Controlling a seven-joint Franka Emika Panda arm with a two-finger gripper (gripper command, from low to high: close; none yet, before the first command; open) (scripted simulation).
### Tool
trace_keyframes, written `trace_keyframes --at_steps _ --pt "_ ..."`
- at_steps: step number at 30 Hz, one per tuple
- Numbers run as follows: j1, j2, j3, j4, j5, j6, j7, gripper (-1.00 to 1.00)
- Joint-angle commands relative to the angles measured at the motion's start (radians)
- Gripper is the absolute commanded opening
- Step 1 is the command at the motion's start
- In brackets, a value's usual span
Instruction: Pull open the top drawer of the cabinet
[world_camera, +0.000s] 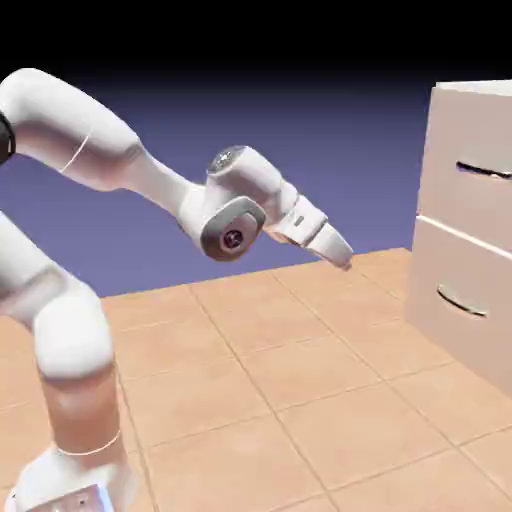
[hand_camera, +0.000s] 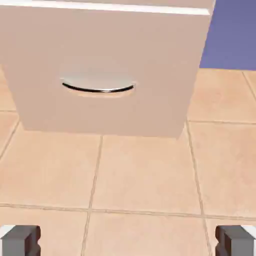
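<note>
cabinet (world_camera: 470, 230) – pale beige | handles (hand_camera: 97, 88) – dark | floor (world_camera: 300, 400) – orange-tan tiles | arm (world_camera: 90, 140) – white

Cabinet (world_camera: 470, 220) at right, top drawer (world_camera: 470, 165) above lower drawer (world_camera: 462, 298), claw (world_camera: 343, 256) well apart leftward

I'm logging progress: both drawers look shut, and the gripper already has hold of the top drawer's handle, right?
Not quite. Both drawers do look shut, but the gripper holds nothing: in the exterior view it hangs over the floor, well short of the cabinet and below the top drawer. The hand view shows its fingertips wide apart.
</note>
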Motion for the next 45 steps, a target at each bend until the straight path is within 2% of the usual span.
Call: trace_keyframes --at_steps 1,45 --pt "-0.034 -0.011 0.026 0.023 0.044 -0.004 0.003 0.0" --pt "-1.528 -0.473 1.166 1.036 1.957 -0.168 0.12 0.0"
